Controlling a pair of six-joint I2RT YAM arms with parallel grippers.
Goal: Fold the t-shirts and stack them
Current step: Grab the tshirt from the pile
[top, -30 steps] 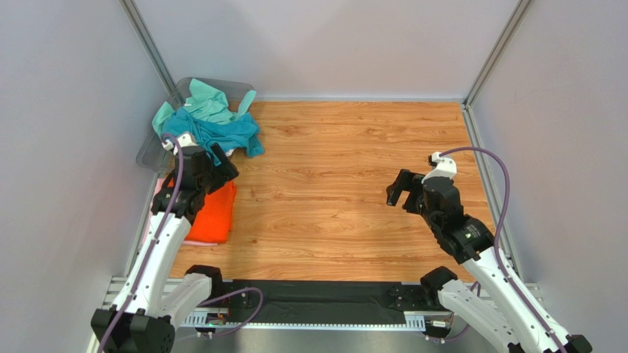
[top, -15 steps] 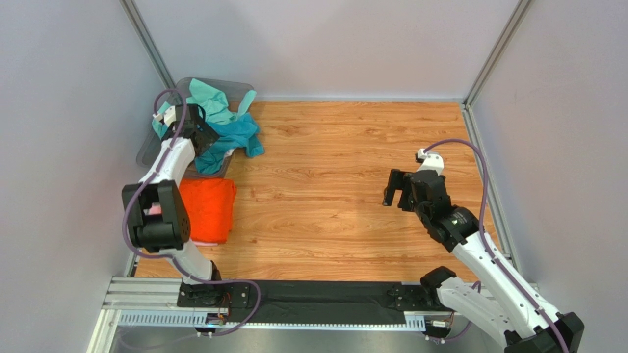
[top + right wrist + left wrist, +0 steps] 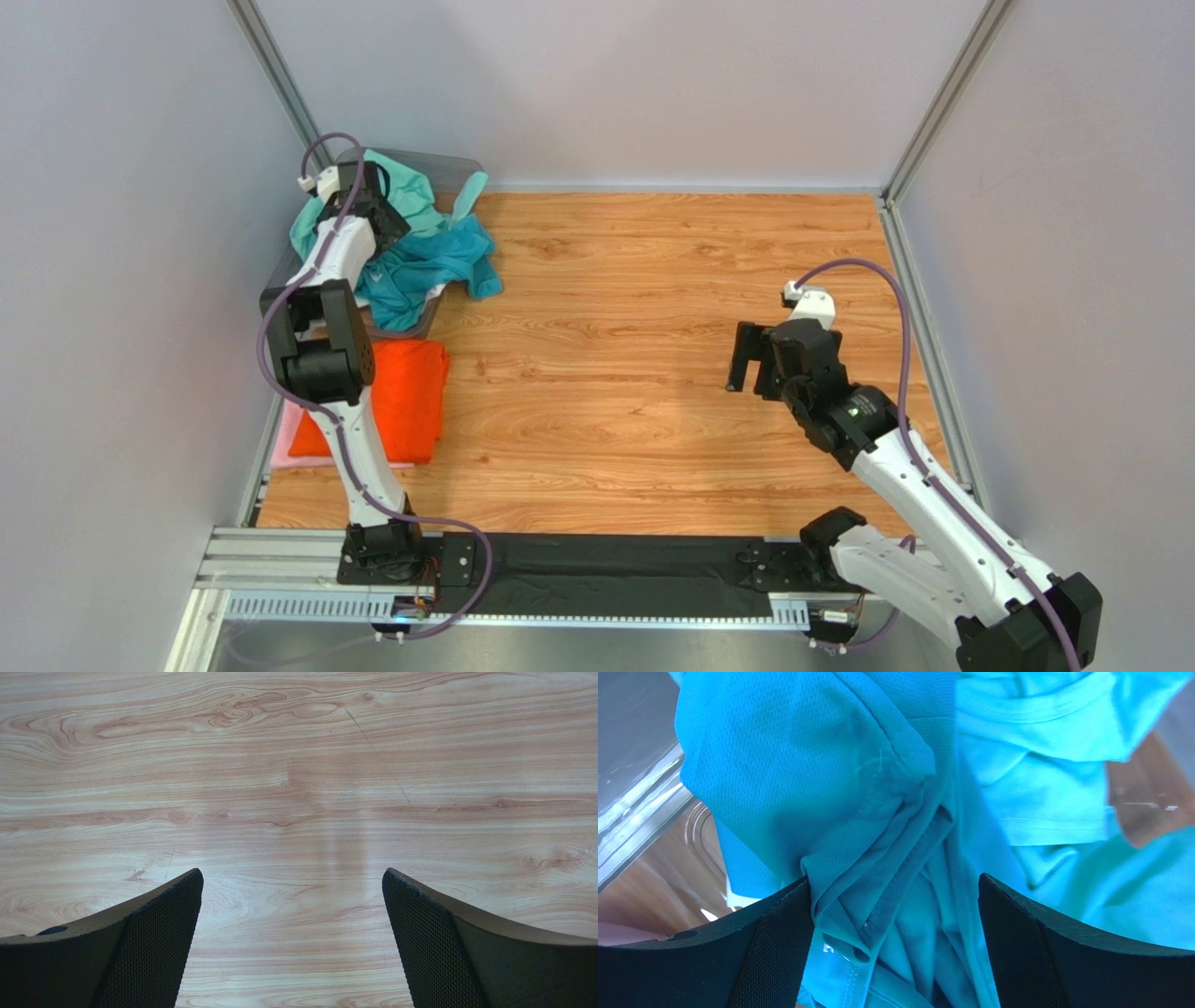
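Observation:
A crumpled teal-blue t-shirt [image 3: 438, 261] hangs over the front rim of the bin, with a mint-green t-shirt [image 3: 404, 188] behind it. My left gripper [image 3: 379, 231] reaches into this pile. In the left wrist view it [image 3: 896, 903] is open, with bunched folds of the teal-blue shirt [image 3: 843, 763] between the fingers and the paler mint-green shirt [image 3: 1046, 791] to the right. A folded orange t-shirt [image 3: 400, 399] lies on a pale pink one [image 3: 285, 445] at the left edge. My right gripper [image 3: 751, 361] is open and empty over bare wood [image 3: 291, 896]. A bit of white cloth shows under the teal-blue shirt.
The clear grey plastic bin [image 3: 452, 160] stands in the back left corner against the wall; its wall shows in the left wrist view [image 3: 640, 812]. The wooden table [image 3: 659, 280] is fenced by grey walls and metal posts at the left, back and right.
My left arm has swung from above the orange shirt back to the bin, and its open gripper is now down in the teal-blue shirt. My right gripper has shifted slightly left.

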